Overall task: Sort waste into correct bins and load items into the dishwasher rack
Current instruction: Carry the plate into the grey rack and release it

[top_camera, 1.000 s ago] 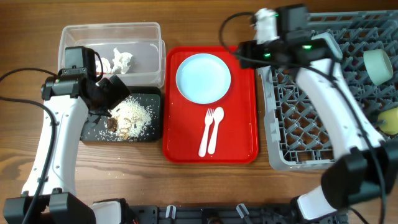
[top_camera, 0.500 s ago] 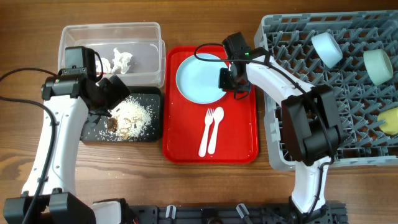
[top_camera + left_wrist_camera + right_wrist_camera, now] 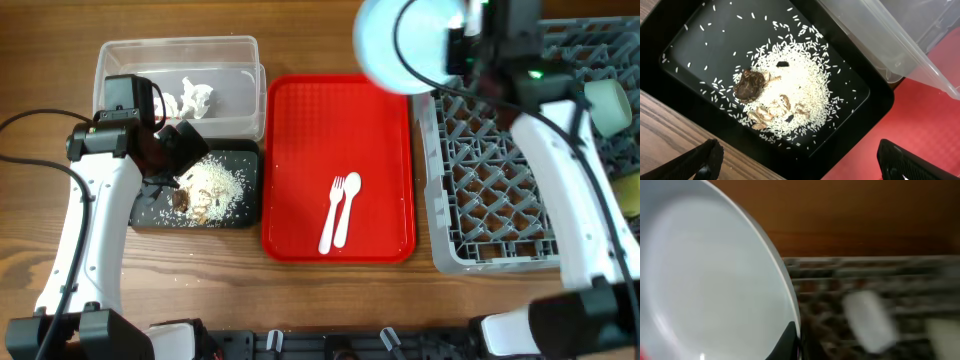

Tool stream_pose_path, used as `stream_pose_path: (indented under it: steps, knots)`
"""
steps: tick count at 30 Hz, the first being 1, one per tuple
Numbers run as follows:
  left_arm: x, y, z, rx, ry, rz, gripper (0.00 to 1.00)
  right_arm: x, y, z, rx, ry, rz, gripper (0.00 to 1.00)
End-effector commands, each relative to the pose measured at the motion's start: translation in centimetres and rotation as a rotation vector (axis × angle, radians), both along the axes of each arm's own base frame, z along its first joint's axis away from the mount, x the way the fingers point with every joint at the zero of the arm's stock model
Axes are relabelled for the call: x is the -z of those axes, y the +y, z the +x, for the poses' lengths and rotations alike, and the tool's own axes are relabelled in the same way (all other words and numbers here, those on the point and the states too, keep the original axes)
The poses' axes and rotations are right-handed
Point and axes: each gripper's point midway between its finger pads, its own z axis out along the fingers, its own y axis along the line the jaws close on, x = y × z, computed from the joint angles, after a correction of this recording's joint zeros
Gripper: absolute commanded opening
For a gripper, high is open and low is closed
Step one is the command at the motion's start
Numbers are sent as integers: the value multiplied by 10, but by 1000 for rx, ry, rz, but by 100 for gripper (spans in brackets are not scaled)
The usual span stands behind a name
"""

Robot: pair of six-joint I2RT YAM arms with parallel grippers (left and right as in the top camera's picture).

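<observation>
The pale blue plate (image 3: 400, 45) hangs in the air tilted over the back left corner of the grey dishwasher rack (image 3: 500, 210), with my right gripper (image 3: 458, 48) shut on its rim. In the right wrist view the plate (image 3: 710, 280) fills the left side and one dark fingertip (image 3: 788, 341) presses its edge. My left gripper (image 3: 165, 150) hovers open over the black tray (image 3: 695, 40), which holds rice and brown leftovers (image 3: 777, 95). Its fingers (image 3: 705, 161) hold nothing. Crumpled tissue (image 3: 195, 97) lies in the clear tub (image 3: 235, 55).
The white fork (image 3: 333, 215) and spoon (image 3: 345, 212) lie on the red serving tray (image 3: 300, 130). A mint-green bowl (image 3: 608, 105) and a yellow cup (image 3: 628, 195) sit at the rack's right side. The rack looks blurred in the right wrist view.
My right gripper came down to the plate on the red tray, shut on its rim and lifted it up and right toward the rack. The left arm has not moved.
</observation>
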Motion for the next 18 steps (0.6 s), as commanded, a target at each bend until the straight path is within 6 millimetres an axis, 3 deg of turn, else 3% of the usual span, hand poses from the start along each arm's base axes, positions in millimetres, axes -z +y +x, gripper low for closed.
stream_pose_path:
  steps: [1,3,7,12,17,18]
  knots:
    - [-4,0,1,-12,-19,-9,100,-26,-89,-24,390,11,-452,4]
    - [-4,0,2,-12,-21,-9,100,-30,-106,-32,511,17,-546,4]
    - [-4,0,2,-12,-21,-9,100,-4,-115,-30,609,64,-608,4]
    - [-4,0,2,-12,-22,-10,100,68,-94,-19,491,187,-448,4]
    - [-4,0,2,-12,-21,-10,100,86,-70,-16,427,210,-309,5]
    - [-4,0,2,-12,-22,-10,100,88,-67,-17,416,219,-305,13]
